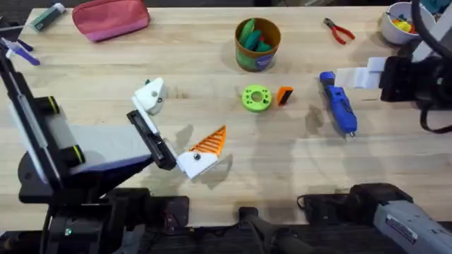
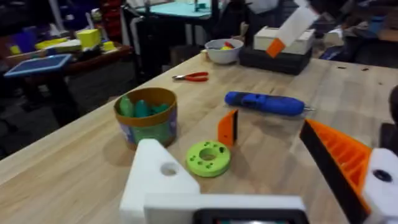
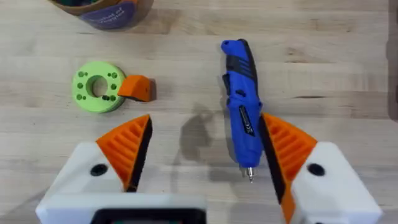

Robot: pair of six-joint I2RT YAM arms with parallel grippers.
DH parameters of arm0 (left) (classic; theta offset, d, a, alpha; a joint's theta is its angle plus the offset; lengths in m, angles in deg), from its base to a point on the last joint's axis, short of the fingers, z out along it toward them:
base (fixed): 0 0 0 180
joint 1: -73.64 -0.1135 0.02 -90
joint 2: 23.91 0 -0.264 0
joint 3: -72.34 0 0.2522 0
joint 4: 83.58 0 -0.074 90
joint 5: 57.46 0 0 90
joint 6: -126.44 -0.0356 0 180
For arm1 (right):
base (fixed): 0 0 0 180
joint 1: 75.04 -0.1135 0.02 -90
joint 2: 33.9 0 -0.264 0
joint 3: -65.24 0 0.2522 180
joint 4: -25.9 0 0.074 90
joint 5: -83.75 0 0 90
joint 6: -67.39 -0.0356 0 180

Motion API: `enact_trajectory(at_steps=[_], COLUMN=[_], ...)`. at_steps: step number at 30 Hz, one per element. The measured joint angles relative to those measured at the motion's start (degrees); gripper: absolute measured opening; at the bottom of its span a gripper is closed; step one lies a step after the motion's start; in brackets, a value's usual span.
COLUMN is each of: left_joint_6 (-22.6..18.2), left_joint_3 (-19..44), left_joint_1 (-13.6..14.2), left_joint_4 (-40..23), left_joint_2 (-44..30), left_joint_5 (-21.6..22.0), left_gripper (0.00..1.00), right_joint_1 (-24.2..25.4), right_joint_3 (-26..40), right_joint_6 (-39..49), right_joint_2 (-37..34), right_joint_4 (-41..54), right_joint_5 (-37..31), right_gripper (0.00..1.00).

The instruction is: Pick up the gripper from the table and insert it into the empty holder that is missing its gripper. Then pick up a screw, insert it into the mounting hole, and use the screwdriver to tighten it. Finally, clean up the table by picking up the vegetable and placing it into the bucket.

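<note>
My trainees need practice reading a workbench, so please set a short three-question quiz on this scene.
1. True or false: the orange gripper lies beside the green disc.
2. The tip of the screwdriver points: A) toward the bucket; B) away from the bucket; C) straight up.
3. How many fingers of the left gripper carry an orange pad?

Key:
1. True.
2. B.
3. One; the other is a bare white holder.
</note>
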State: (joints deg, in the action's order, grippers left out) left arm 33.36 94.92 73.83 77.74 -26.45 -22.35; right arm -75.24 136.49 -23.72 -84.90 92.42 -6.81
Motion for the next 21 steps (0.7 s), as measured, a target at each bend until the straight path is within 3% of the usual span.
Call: enact_trajectory(at_steps=[8,15,21], left_joint_6=[0.1,3.5,5.2], left_joint_3=[-0.5,-6.3,-8.5], left_joint_1=[0.0,0.5,2.6], left_joint_4=[0.9,13.8,16.2], left_joint_2=[0.9,2.3,2.3], left_joint_5=[-3.5,-4.1,-4.3], left_gripper=[0.987,0.985,0.985], right_joint_1=[0.0,0.0,0.0], right_joint_3=[0.0,0.0,0.0], right_joint_6=[0.0,0.0,0.0], right_joint_2=[0.0,0.0,0.0], right_joint_4=[0.0,0.0,0.0], right_joint_5=[0.0,0.0,0.0], right_gripper=[0.994,0.994,0.994])
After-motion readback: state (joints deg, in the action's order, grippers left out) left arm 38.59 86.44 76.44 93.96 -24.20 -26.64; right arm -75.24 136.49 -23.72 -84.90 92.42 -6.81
